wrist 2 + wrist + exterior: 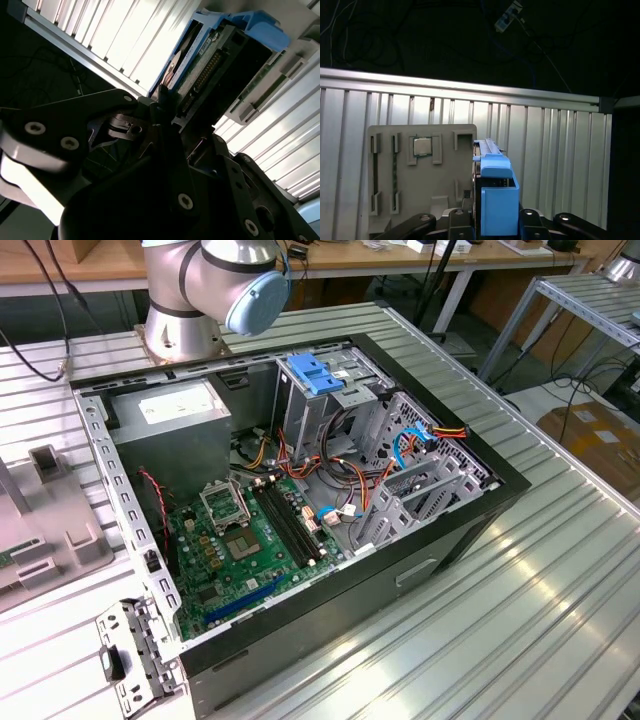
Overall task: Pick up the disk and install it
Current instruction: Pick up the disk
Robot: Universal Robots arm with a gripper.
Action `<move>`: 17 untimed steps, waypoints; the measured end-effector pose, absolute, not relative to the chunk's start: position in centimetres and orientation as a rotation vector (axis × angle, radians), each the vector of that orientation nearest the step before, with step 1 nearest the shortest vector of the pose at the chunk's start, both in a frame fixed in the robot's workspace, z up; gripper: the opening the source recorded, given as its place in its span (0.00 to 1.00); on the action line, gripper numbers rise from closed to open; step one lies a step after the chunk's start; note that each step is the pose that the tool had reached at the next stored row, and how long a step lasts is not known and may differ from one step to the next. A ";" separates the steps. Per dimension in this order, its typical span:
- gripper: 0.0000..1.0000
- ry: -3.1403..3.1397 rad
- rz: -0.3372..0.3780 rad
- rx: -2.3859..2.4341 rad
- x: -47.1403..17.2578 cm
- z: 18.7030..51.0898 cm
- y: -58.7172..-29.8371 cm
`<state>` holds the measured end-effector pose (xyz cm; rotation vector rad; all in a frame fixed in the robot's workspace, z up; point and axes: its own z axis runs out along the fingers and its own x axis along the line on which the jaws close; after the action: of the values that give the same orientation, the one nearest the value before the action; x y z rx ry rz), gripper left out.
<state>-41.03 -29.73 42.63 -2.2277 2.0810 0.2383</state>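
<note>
In both wrist views the disk (496, 200) (212, 65) stands on edge between my fingers. It is a metal drive with blue plastic rails, and its connector side and circuit board show in the second wrist view. My gripper (495, 222) (182, 117) is shut on the disk and holds it over the ribbed metal table (555, 150). In the exterior view the open computer case (470, 520) lies on the table, with its metal drive cage (330, 410) at the back.
A grey parts tray (422, 175) holding a processor chip lies beside the disk, also seen as the grey tray (50, 530) at the exterior view's left. The arm's base (190, 310) stands behind the case. Inside are a grey power-supply box (175, 425), a motherboard (240, 550) and loose cables (400, 455).
</note>
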 end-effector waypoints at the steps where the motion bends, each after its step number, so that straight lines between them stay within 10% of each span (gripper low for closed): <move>1: 0.36 2.081 0.238 -2.228 -41.0 42.8 -29.7; 17: 0.36 2.081 0.238 -2.228 -41.0 45.1 -29.7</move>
<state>-41.03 -29.73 45.09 -2.2276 2.0810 0.2384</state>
